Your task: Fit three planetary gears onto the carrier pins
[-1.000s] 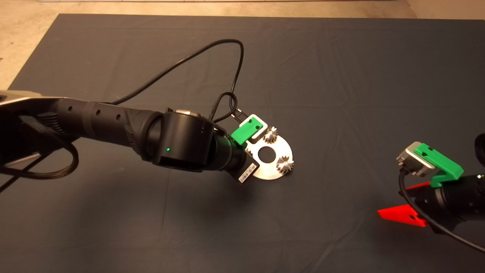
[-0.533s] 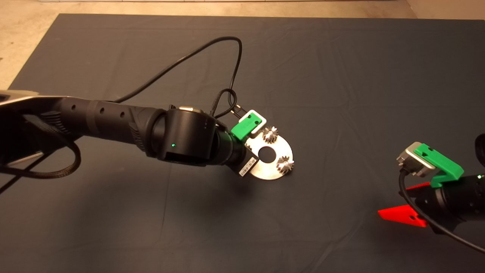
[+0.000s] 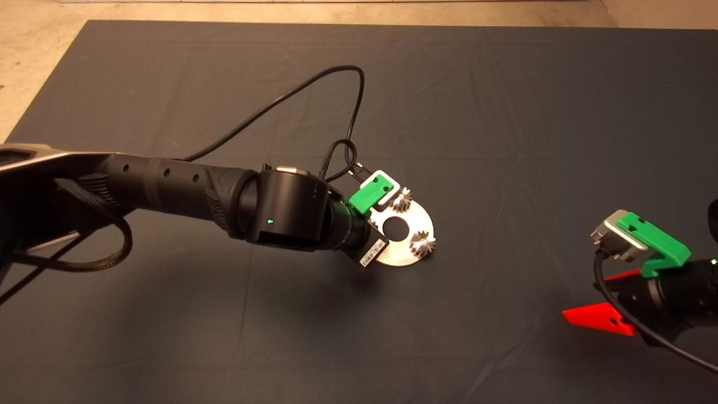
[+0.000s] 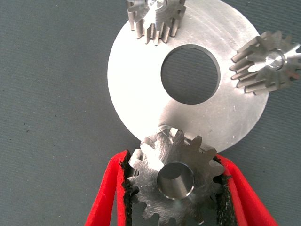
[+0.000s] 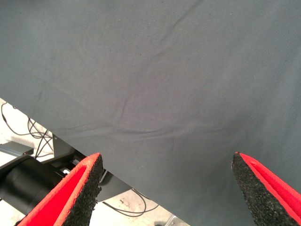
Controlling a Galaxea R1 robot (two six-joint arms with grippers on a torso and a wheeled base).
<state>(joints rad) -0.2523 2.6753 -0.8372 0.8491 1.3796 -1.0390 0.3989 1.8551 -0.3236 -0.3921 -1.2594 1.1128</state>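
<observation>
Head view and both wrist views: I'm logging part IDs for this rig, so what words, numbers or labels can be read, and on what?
White barcode sticker on the left arm's wrist, beside the plate: bars and tiny print, too small to read.
Third gear, shut between the left gripper pads: no marking.
Two seated gears: no marking.
Right gripper, open over the mat: no text.
Nothing legible anywhere.

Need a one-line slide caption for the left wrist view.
Left gripper holds the third planetary gear at the carrier plate edge; two gears already seated.
</observation>
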